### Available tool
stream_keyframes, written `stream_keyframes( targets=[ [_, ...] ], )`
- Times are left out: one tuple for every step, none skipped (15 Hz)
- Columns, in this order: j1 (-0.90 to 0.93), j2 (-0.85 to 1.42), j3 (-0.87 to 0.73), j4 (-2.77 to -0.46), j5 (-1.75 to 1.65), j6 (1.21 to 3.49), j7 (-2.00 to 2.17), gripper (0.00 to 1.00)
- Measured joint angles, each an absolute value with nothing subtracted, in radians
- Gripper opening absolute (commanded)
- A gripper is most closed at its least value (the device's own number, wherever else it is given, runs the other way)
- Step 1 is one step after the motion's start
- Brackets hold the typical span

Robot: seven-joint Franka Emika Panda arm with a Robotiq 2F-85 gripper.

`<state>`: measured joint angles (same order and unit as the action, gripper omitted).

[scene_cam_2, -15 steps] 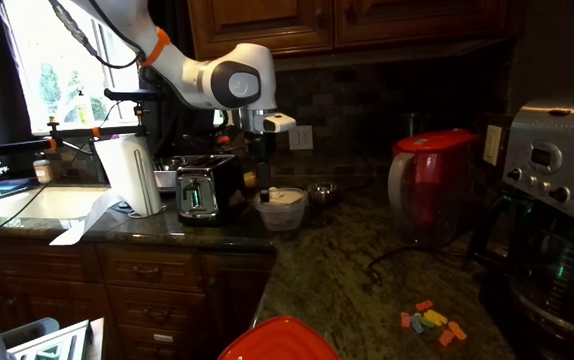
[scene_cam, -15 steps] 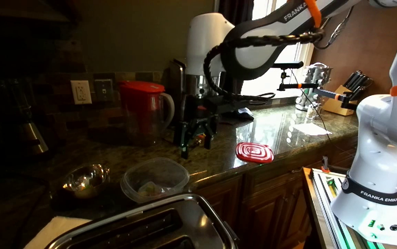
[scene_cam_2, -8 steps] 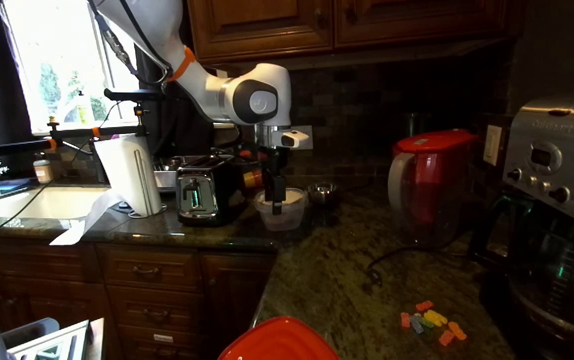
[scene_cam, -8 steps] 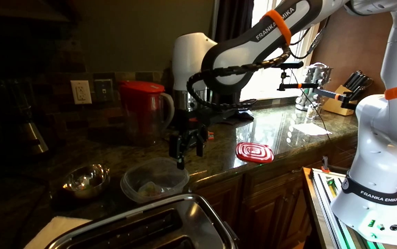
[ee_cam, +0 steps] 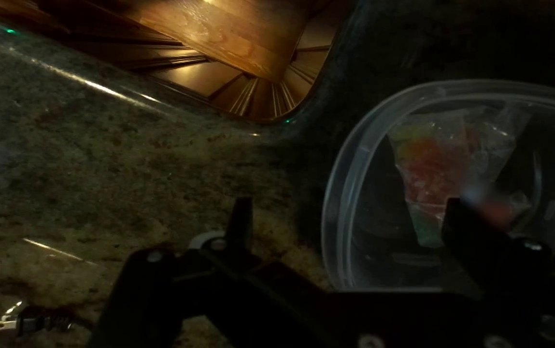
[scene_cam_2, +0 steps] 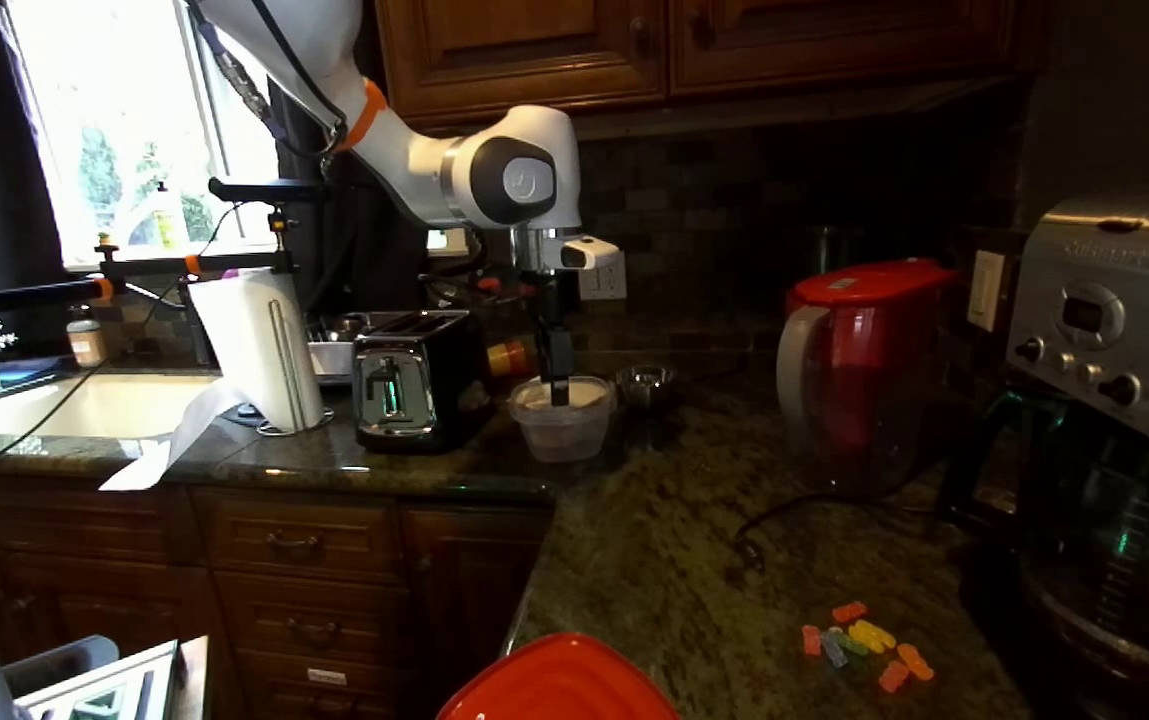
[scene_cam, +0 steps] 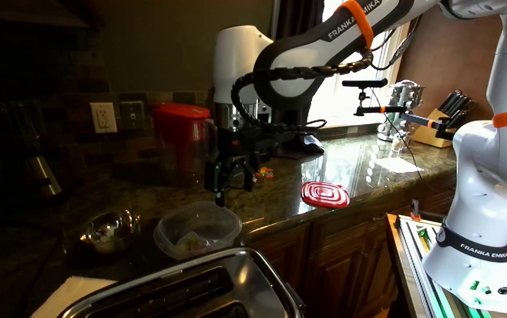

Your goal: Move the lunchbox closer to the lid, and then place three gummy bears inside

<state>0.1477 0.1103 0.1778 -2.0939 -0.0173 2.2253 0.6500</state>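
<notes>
The lunchbox, a clear tub (scene_cam: 220,221), stands on the counter beside the toaster; it also shows in an exterior view (scene_cam_2: 564,440) and the wrist view (ee_cam: 341,212). A clear bag of coloured sweets (ee_cam: 432,169) lies inside it. My gripper (scene_cam: 234,192) (scene_cam_2: 559,388) is open and empty near the tub. In the wrist view the gripper (ee_cam: 348,202) has one finger over the tub's inside and the other outside its rim. The red lid (scene_cam: 325,194) (scene_cam_2: 562,685) lies flat, apart from the tub. Loose gummy bears (scene_cam_2: 859,640) (scene_cam: 265,172) lie in a cluster on the counter.
The toaster (scene_cam: 169,291) (scene_cam_2: 409,380) stands close to the tub. A metal bowl (scene_cam: 111,229) (scene_cam_2: 646,385) is on its other side. A red pitcher (scene_cam: 180,141) (scene_cam_2: 859,370) and coffee maker (scene_cam_2: 1114,310) stand farther off. A cord plug (ee_cam: 31,321) lies on the counter, well in from its edge (ee_cam: 113,92).
My gripper has shifted toward and over the tub's rim. It dipped lower half a second ago and has risen a little since. The tub, lid and gummy bears have not moved.
</notes>
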Motion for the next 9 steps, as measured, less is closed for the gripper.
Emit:
stream_keyframes(
  targets=[
    [0.148,0.109,0.177,-2.094,-0.017,2.225,0.653,1.00],
    [0.149,0.108,0.176,-2.094,-0.017,2.225,0.654,1.00],
    [0.149,0.108,0.176,-2.094,-0.017,2.225,0.655,1.00],
    [0.149,0.108,0.176,-2.094,-0.017,2.224,0.655,1.00],
    [0.149,0.108,0.176,-2.094,-0.017,2.224,0.656,1.00],
    [0.149,0.108,0.176,-2.094,-0.017,2.224,0.656,1.00],
    [0.149,0.108,0.176,-2.094,-0.017,2.224,0.656,1.00],
    [0.149,0.108,0.175,-2.094,-0.017,2.224,0.656,1.00],
    [0.149,0.108,0.175,-2.094,-0.017,2.224,0.656,1.00]
  ],
)
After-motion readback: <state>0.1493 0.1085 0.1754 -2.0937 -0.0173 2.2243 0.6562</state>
